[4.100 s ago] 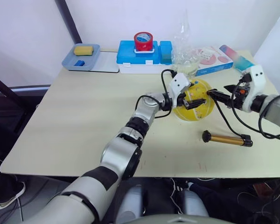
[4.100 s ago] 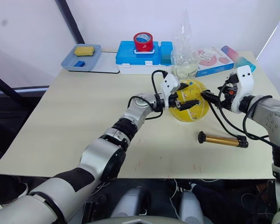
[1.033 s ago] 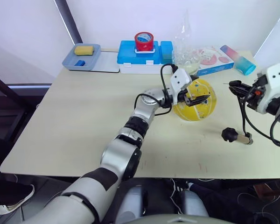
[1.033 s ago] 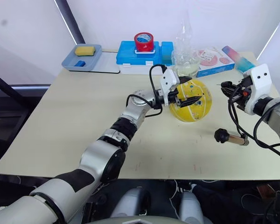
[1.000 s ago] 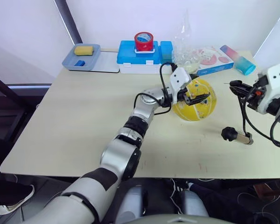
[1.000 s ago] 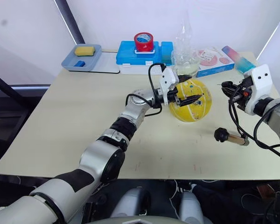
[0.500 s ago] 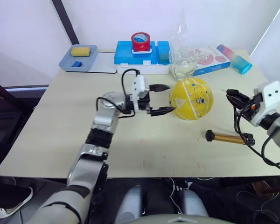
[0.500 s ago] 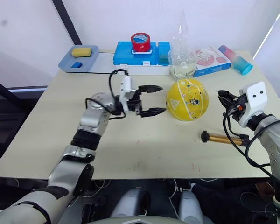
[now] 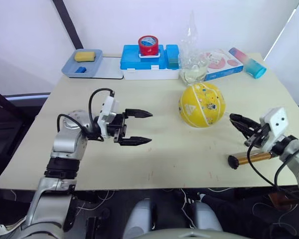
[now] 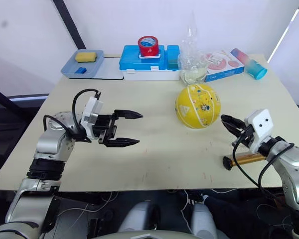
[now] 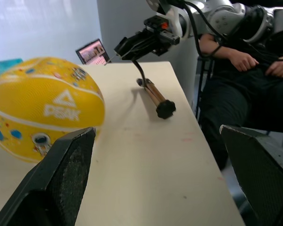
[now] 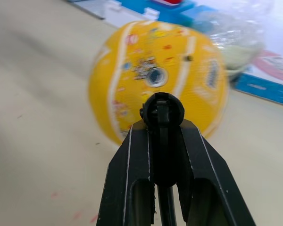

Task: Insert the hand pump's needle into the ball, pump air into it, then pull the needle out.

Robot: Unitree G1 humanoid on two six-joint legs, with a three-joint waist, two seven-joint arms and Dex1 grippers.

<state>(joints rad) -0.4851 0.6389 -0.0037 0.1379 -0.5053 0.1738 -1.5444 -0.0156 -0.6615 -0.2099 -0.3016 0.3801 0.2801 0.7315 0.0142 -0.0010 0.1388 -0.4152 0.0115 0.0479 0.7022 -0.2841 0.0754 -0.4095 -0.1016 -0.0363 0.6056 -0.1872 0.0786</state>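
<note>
The yellow ball (image 9: 202, 104) is seen resting on the bench (image 9: 164, 154). The left end effector (image 9: 139, 127) is spread open, well apart from it. The right end effector (image 12: 162, 113) is clamped on the needle's black fitting (image 12: 162, 109); the hand pump (image 9: 249, 158) lies beside.

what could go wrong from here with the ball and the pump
1. The ball sits free on the table; the left gripper is open and well away from it, so a nudge might roll it.
2. The right gripper is shut on the needle fitting, whose hose runs to the pump lying near the table's front edge; pulling back further may drag the pump off.
</note>
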